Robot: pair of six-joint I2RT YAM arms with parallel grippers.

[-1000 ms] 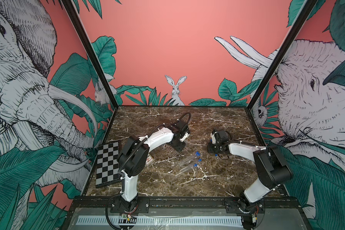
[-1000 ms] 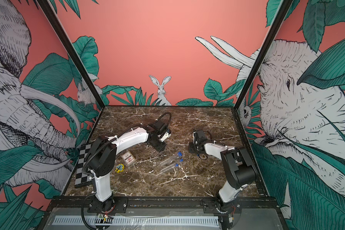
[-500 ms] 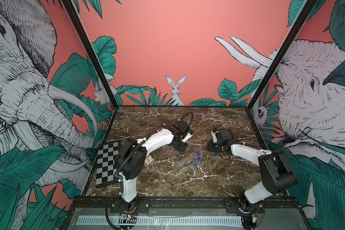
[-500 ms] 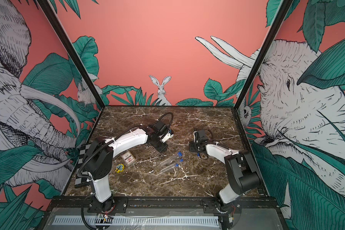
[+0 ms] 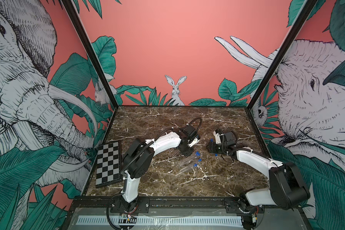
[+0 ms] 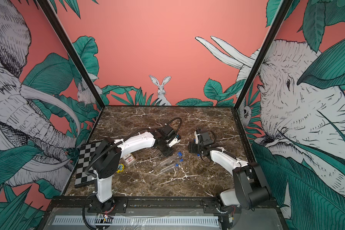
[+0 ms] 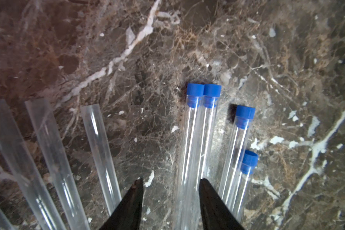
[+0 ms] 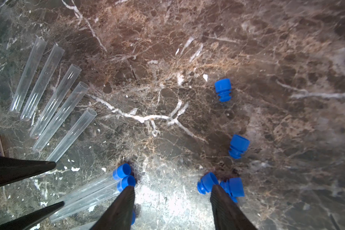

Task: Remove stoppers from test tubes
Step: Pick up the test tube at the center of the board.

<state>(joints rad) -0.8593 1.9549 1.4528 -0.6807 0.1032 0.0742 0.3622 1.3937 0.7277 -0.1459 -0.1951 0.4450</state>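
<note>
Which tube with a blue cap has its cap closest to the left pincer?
The tube at the end of the capped row: its cap sits back from the other three, nearest the left pincer.

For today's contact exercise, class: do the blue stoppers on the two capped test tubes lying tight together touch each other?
Touching. The left wrist view shows one stopper against its neighbour, their edges meeting with no gap between them.
</note>
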